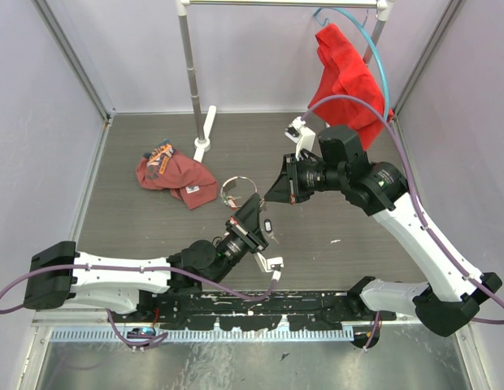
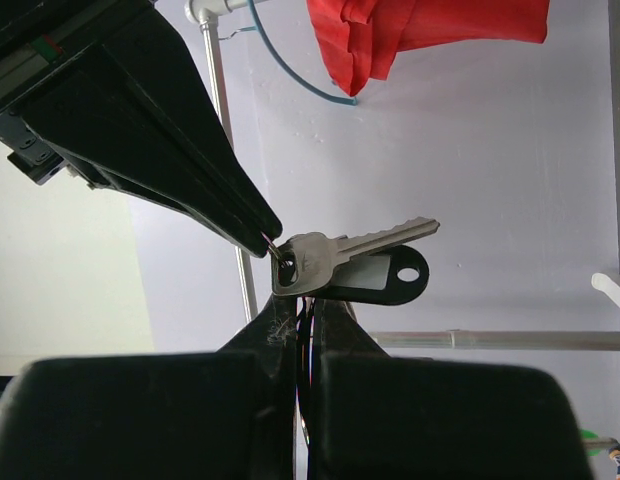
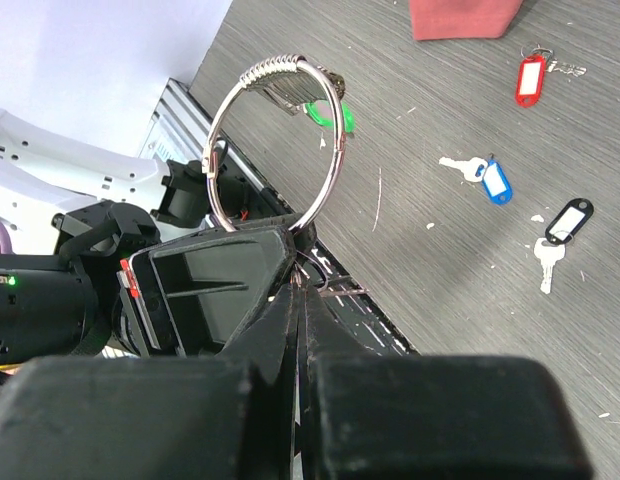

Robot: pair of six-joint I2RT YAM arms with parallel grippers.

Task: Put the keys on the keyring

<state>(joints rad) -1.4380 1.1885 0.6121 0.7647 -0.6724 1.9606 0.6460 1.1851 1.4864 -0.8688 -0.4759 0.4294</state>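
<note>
My left gripper [image 2: 302, 300] is shut on the keyring, held up off the table, with a silver key [image 2: 335, 252] with a black tag [image 2: 390, 275] just in front of its fingers. The right gripper [image 3: 302, 275] is shut, its tip by the held side of the keyring [image 3: 342, 150] and against the hole of that key. The ring sticks out roughly level from the left gripper, with several keys [image 3: 285, 85] and a green tag [image 3: 335, 115] bunched at its far side. On the table lie loose keys with a red tag [image 3: 530, 78], a blue tag [image 3: 495, 182] and a black tag [image 3: 568, 222]. In the top view the two grippers [image 1: 254, 213] [image 1: 268, 195] meet beside the keyring [image 1: 236, 179].
A red cloth [image 1: 175, 175] lies on the table at the back left. A red garment [image 1: 345, 69] hangs from a blue hoop hanger [image 1: 380, 65] on the rack, whose pole [image 1: 189, 73] and white foot [image 1: 205, 134] stand at the back. Walls close in both sides.
</note>
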